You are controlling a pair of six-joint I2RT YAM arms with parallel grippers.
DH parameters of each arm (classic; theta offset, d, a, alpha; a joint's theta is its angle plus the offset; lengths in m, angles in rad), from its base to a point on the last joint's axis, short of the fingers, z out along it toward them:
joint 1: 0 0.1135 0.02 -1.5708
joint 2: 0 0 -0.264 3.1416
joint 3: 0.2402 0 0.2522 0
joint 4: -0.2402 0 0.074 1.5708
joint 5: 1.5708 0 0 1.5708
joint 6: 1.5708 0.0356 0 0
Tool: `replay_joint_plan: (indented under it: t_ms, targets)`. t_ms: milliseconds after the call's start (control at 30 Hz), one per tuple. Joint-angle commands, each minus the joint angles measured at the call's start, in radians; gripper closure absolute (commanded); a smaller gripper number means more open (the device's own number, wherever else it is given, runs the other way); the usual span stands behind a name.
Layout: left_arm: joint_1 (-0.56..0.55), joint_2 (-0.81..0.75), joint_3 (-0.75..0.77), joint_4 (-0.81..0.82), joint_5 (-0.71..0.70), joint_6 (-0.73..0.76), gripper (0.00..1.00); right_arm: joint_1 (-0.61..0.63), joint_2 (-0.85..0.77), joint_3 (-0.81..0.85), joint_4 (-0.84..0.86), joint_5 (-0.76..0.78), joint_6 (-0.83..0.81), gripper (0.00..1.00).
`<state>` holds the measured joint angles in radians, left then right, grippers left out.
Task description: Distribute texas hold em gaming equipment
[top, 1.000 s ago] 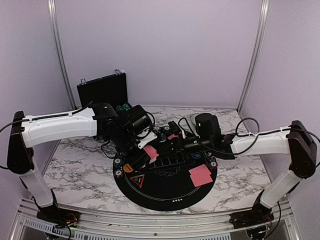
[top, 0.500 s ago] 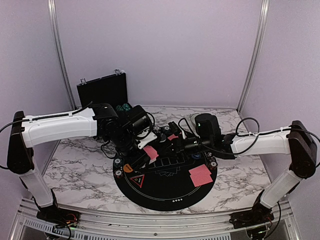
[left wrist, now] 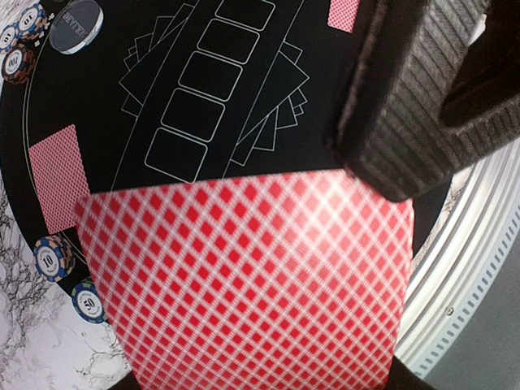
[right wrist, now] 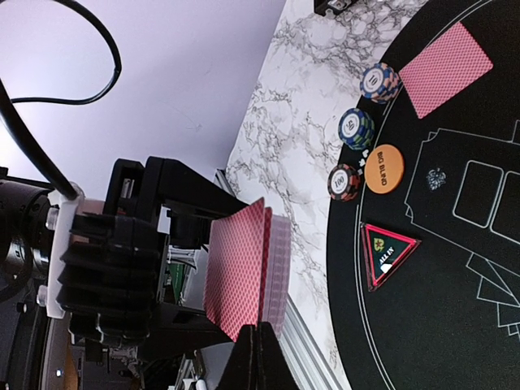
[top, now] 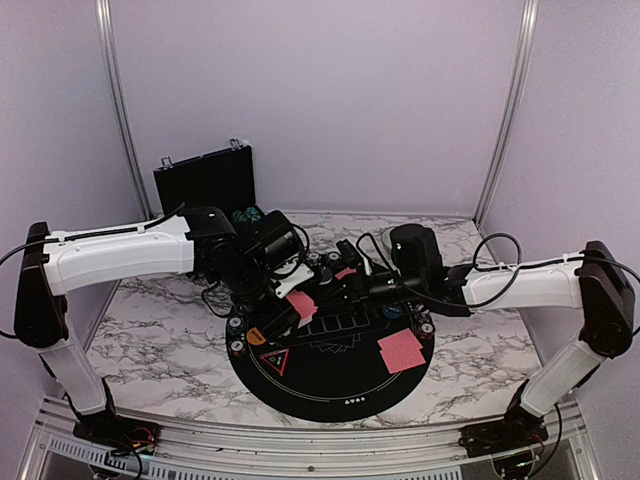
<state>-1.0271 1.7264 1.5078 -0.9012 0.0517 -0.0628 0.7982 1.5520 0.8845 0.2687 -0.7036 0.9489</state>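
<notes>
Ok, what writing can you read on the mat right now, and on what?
"BIG BLIND": orange disc
"ALL IN": red-edged triangle
"10": blue-and-orange chip stack
"50": dark blue chip stack
"100": black-and-red chip stack
Blue-grey disc: lettering too blurred to read.

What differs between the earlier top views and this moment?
The right hand shut its last bit at the lower edge of the stack of pinkish-red diamond-backed playing cards; a pinch is unclear. The left hand held that stack unmoved. The striped-edge poker chips and the black round mat stayed put.
</notes>
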Motion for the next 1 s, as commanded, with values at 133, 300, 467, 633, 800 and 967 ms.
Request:
replay_joint_plan:
  t_ms: [133,300,467,633,800,967]
  targets:
    - [0.004,-0.027,-0.004,0.021,0.010,0.009,0.51,-0.009,-0.032,0.042,-0.016,0.017,-0.012,1.00]
    - [0.004,-0.030,-0.009,0.021,0.008,0.010,0.51,-0.022,-0.038,0.042,-0.020,0.018,-0.012,1.00]
    - [0.004,-0.030,-0.009,0.021,0.008,0.011,0.51,-0.031,-0.042,0.043,-0.029,0.018,-0.015,1.00]
    - [0.004,-0.030,-0.009,0.021,0.010,0.012,0.50,-0.034,-0.046,0.042,-0.030,0.018,-0.013,1.00]
    - [0.004,-0.030,-0.009,0.021,0.009,0.013,0.50,-0.037,-0.049,0.042,-0.031,0.020,-0.015,1.00]
    - [0.004,-0.028,-0.006,0.021,0.008,0.014,0.50,-0.036,-0.046,0.048,-0.038,0.012,-0.019,0.96]
